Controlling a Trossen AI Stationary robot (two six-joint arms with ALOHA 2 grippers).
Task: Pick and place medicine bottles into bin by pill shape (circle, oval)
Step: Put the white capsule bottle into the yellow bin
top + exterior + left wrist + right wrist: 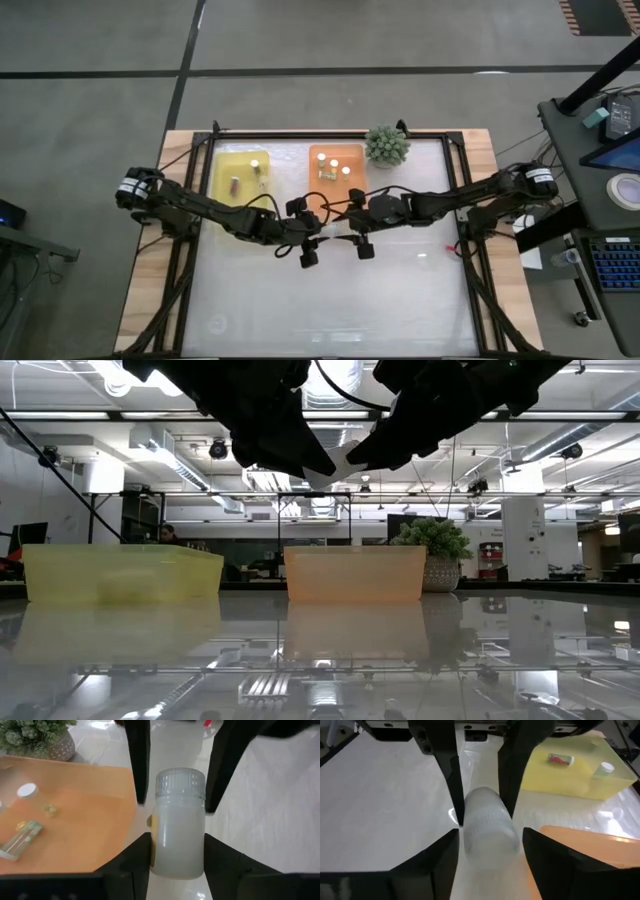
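Left wrist view: a pale medicine bottle (177,822) with ribbed white cap sits pinched between the left gripper (176,851) fingers, while the opposing dark fingers of the right gripper (490,832) bracket its cap end; the right wrist view shows the same bottle between both finger pairs. It looks like a mid-air handover or label inspection, held above the table (330,300) just in front of the bins. Whether the right fingers actually press the bottle, cannot tell.

Farther back, the orange bin (337,172) already holds about four bottles and the yellow bin (240,175) about three. No loose bottles show on the table, so judged nearly finished: this one left to drop.
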